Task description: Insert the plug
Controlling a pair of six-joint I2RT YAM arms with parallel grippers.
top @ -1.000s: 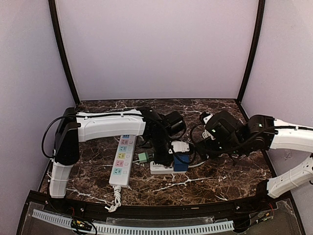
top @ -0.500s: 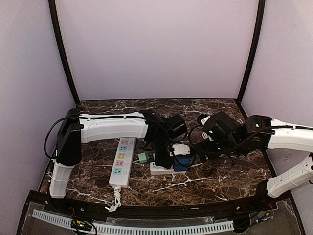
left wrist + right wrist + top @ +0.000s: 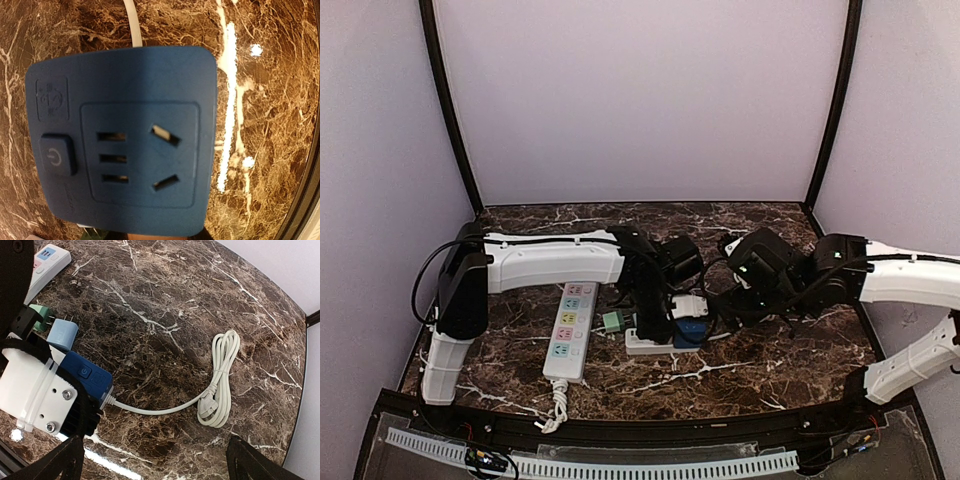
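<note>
**Top view.** Left arm point(image 3: 550, 258) reaches across the desk point(image 3: 770, 370) to the middle, wrist turned down. The left fingers point(image 3: 655, 324) point down just beside the blue socket block point(image 3: 691, 333) and are closed. Whether they pinch anything cannot be told from here. A short white strip point(image 3: 642, 346) lies at their foot, touching the blue block. A green plug point(image 3: 612, 321) sits just left of the fingers, between them and the long power strip point(image 3: 570, 330), which lies lengthwise toward the near edge. Right arm point(image 3: 880, 280) comes in from the right, its head close to the blue block.

**Left wrist view.** The face of the blue socket block point(image 3: 120, 145) fills the frame, seen straight on: a power button on the left, three short slots in the middle, two slanted slots on the right. A white cable point(image 3: 132, 22) leaves its top edge. The fingers themselves do not show.

**Right wrist view.** Right fingers point(image 3: 57, 462) are spread wide at the bottom corners, holding and touching nothing, above bare desk. A pale blue plug point(image 3: 62, 335) stands just beside the blue block, prongs pointing away from it, with the green plug touching or nearly touching its far side. The block's white cable runs to a coil point(image 3: 222, 375) lying well apart to the right.
</note>
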